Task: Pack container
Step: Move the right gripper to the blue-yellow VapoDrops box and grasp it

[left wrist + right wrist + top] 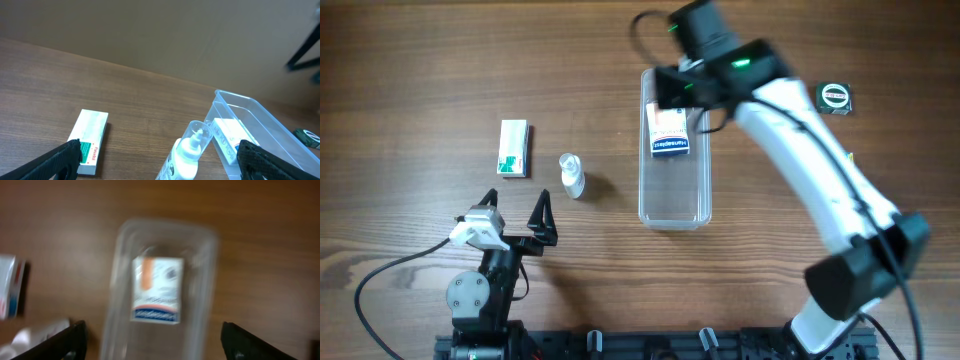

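Clear plastic container (675,195) lies on the wooden table (410,60), long axis running 12-to-6 in the overhead view. Right gripper (154,335) hangs over its 12 o'clock end, jaws spread wide, gripping nothing. Contents: one small box (669,135), white with orange and blue bands, flat on the floor in the 12 o'clock half. Left gripper (516,214) sits at 8 o'clock from the container, well apart, jaws wide, empty. At the container's 9 o'clock: a small bottle (572,176), then a green-and-white box (513,148) further out. Round black item (836,97) at 2 o'clock, too small to identify. Right wrist view is blurred and the box print unreadable; overhead, the arm hides the right fingertips.
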Controlling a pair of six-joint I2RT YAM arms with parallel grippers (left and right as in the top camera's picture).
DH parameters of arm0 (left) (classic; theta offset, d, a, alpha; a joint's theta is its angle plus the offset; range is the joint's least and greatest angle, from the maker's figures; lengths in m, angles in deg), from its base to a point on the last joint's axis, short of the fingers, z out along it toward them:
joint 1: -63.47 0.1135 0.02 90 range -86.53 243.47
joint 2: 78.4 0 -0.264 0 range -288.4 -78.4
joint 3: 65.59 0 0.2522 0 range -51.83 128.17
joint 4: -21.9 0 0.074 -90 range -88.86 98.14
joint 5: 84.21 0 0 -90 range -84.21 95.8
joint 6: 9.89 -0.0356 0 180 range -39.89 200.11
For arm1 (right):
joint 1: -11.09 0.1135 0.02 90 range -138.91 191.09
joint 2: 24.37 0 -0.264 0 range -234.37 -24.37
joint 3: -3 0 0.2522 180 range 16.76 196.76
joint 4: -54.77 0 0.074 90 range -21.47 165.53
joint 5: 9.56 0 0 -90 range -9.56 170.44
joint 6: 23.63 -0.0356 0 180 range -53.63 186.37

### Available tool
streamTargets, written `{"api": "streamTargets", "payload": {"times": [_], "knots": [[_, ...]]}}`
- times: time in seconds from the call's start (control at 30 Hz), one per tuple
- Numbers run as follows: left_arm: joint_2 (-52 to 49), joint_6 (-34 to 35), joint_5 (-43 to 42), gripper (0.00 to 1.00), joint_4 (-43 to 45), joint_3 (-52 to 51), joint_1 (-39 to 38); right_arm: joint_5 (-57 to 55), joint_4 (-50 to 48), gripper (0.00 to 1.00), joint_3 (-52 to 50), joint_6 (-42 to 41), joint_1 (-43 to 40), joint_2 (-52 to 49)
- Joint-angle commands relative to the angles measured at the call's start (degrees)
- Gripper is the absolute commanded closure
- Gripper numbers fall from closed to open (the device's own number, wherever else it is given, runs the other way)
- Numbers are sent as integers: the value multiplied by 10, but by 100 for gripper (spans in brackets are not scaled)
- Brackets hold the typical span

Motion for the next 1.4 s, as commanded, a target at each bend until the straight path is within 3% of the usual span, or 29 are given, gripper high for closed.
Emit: {"api": "streamTargets", "payload": {"times": [0.0, 0.23, 0.4, 0.6, 0.93, 1.2, 1.37], "knots": [[4, -13, -5, 0, -1, -3, 3, -49, 21, 0, 13, 29, -115, 39], [4, -13, -5, 0, -1, -3, 3, -44, 21, 0, 10, 42, -299, 35], [4, -13, -5, 0, -1, -3, 3, -19, -7, 0, 7, 103, -355, 30], [4, -13, -5, 0, -1, -3, 3, -12, 13, 0, -2, 206, -374, 18], [4, -13, -5, 0, -1, -3, 3, -11, 216, 0, -2, 207, -375, 17], [4, -13, -5, 0, -1, -3, 3, -13, 217, 0, -5, 208, -375, 16], [4, -13, -5, 0, -1, -3, 3, 21, 212, 0, -44, 259, -375, 16]]}}
